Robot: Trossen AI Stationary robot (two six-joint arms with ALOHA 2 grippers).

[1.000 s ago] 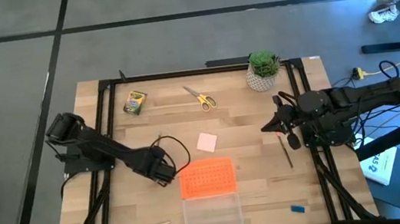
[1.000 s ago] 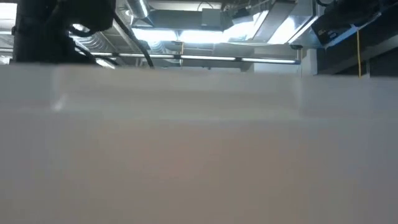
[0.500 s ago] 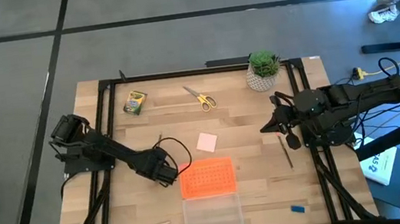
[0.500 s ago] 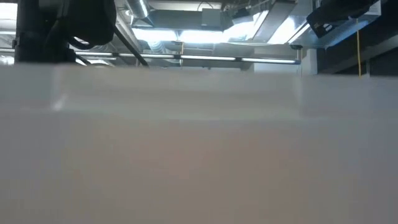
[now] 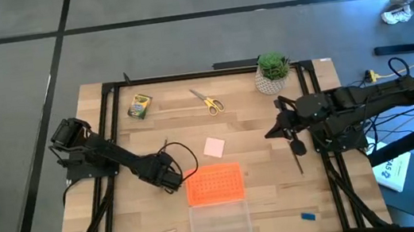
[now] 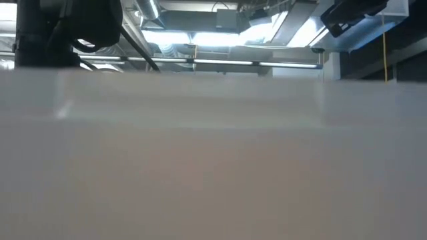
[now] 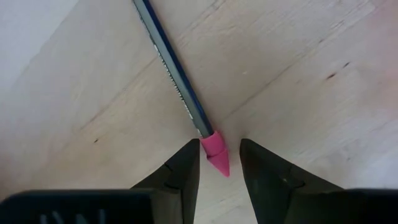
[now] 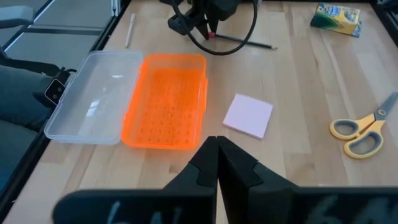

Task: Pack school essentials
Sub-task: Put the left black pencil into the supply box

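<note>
Left gripper [image 7: 219, 163] sits low on the table [image 5: 266, 196], jaws narrowly apart around a pencil's [image 7: 171, 74] pink eraser tip. Right gripper [image 8: 217, 155] hovers, jaws closed and empty.

We see a dark blue pencil [image 7: 172, 75] with a pink eraser tip flat on the wood at left; far off lie a green-and-yellow crayon box [image 5: 140, 105] and yellow-handled scissors [image 5: 207, 101], a pale pink pad [image 5: 213, 147] mid-table.
</note>
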